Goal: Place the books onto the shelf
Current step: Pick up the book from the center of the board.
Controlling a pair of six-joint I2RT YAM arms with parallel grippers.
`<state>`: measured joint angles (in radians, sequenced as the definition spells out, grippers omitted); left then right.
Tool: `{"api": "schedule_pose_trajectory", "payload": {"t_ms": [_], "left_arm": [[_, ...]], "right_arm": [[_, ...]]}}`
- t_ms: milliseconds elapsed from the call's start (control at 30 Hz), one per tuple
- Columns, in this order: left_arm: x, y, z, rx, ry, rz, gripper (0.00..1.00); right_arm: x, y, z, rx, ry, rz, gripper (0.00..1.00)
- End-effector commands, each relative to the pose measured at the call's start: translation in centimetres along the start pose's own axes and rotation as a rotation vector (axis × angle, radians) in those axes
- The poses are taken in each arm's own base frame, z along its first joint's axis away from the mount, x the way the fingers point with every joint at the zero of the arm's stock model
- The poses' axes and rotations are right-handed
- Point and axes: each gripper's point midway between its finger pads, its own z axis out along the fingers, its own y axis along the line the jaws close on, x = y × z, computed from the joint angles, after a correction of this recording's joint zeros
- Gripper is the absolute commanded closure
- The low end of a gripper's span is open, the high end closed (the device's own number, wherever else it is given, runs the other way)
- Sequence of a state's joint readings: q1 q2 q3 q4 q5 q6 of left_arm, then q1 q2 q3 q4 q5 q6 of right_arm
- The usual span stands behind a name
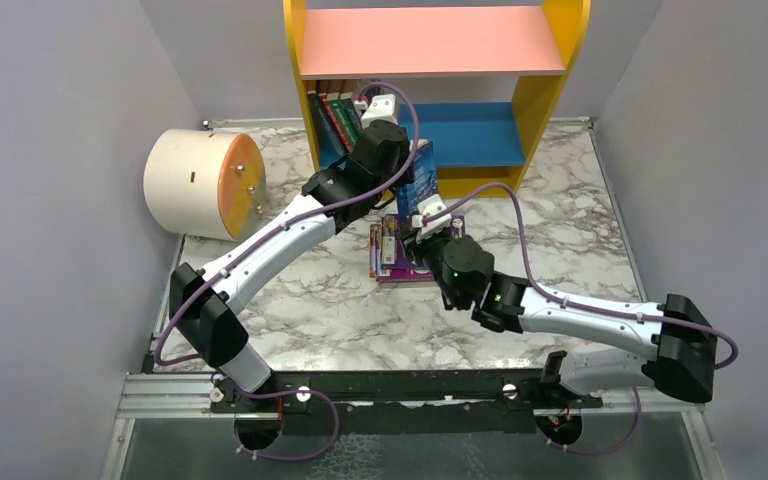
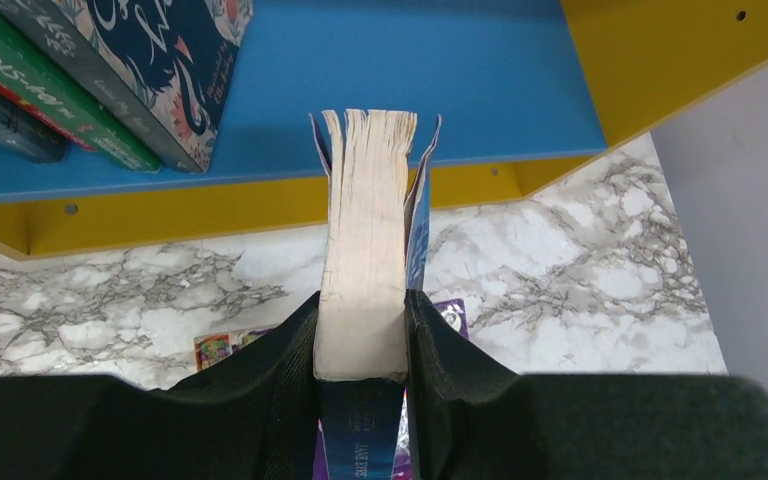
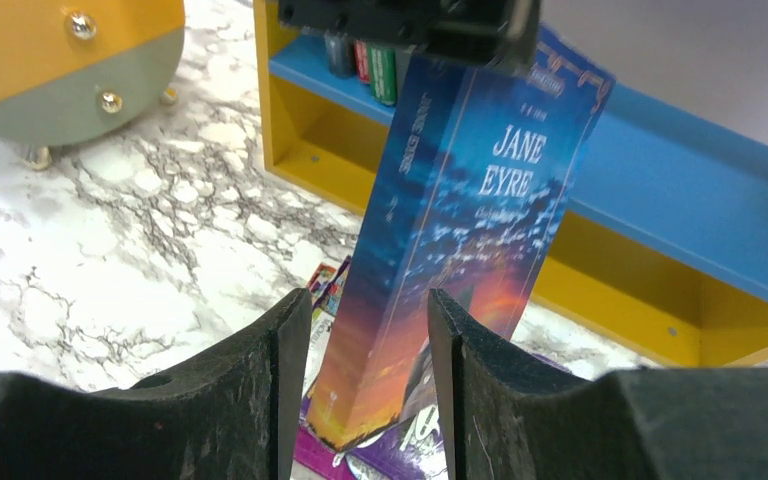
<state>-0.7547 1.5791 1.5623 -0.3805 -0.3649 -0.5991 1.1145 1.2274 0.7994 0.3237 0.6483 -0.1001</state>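
Left claw [image 2: 362,310] is clenched on a blue paperback, "Jane Eyre" [image 3: 460,230], with its two dark pads pressing the covers near one end, so that the yellowed page edge points toward the blue lower board [image 2: 520,80] of the shelf [image 1: 560,60]. The book hangs tilted in front of the shelf opening, above the table and not yet on the board. To the left on that board, a few books [image 1: 335,118] with green, red and dark spines already stand, leaning a little. More to the right and lower, a small stack of books [image 1: 392,262] lies flat on the table, a purple cover at the bottom. High above this stack is the right claw [image 3: 368,300]. Its jaws are parted, and the lower corner of the held book shows beyond the gap, but I see no grip there. I judge the step in hand to be passing this one book to the right claw. The next move calls for closing the right claw on the book, then releasing the left one. The table [image 1: 340,300] has a white marble pattern with grey veins and looks smooth, so a book could slip on it. On its left side lies a cream cylinder [image 1: 195,182] with an orange end. The pink upper board [image 1: 430,40] is bare where it can be seen. Plain grey walls [image 1: 50,200] close the space on the left, back and right.
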Motion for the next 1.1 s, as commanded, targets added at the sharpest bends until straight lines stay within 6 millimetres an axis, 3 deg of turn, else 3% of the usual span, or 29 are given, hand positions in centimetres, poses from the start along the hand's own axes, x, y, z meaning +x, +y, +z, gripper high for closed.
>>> {"api": "schedule_pose_trajectory", "payload": {"t_ms": [0,567,1067], "left_arm": [[-6.9,-1.7,-1.2,0.0,-0.208,-0.058,1.0],[-7.0,-4.7,-1.8,0.004,-0.226,-0.056,1.0],[-7.4,-5.3,-3.6,0.003,-0.253,-0.07,1.0]], "right_arm": [[-0.3,-0.1,0.3,0.045,0.011,0.051,0.54],[1.9,-1.2,2.2,0.258,0.051,0.118,0.54],[4.9,-2.3,3.9,0.39,0.126,0.153,0.55]]}}
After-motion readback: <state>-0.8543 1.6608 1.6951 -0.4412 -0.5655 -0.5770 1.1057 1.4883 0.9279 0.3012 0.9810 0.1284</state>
